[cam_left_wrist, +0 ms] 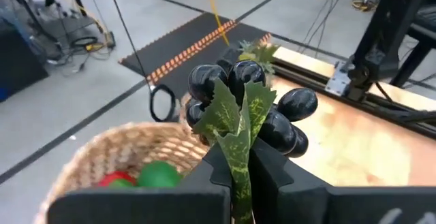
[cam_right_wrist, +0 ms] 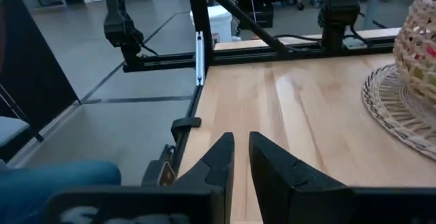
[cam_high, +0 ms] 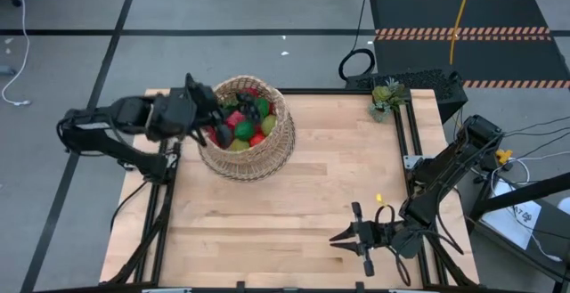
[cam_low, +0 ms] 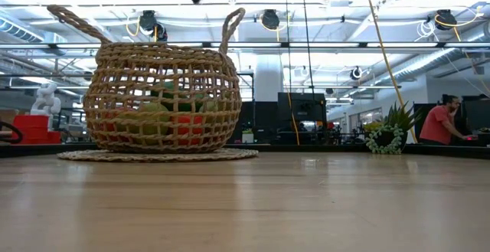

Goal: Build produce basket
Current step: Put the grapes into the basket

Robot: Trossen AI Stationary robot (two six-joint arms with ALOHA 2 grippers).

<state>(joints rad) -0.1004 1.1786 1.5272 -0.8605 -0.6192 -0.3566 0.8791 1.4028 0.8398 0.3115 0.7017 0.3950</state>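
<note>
A: The woven basket (cam_high: pixel 247 131) stands upright on a flat round mat (cam_low: pixel 157 155) at the counter's (cam_high: pixel 294 213) far left part, mouth up, its two loop handles rising at opposite sides in the low view. Red, green and yellow-green toy fruits (cam_high: pixel 245 128) fill it (seen through the weave at table height too).

B: And the grape bunch?

A: The dark grape bunch (cam_left_wrist: pixel 255 108) is pinched by its green leaf (cam_left_wrist: pixel 240 125) in the left tool (cam_high: pixel 216 115), shut on that leaf, above the basket's open mouth. In the left wrist view the bunch sticks out past the fingertips, its long axis running on from the fingers, leaf stem between them, grapes at the far end.

B: How is the left arm posed?

A: It reaches in from the counter's left edge, forearm roughly level, wrist over the basket's left rim, the tool pointing across the opening towards the right.

B: The other arm?

A: The right tool (cam_high: pixel 356 236) waits raised near the counter's front right corner, well apart from the basket, fingers pointing left across the wood. Its fingers (cam_right_wrist: pixel 218 159) are closed nearly together on nothing, a narrow slit between them.

B: Anything else on the counter?

A: A small green potted plant (cam_high: pixel 388 96) sits at the far right corner. A person in a red top (cam_low: pixel 442 122) shows in the room beyond.
</note>
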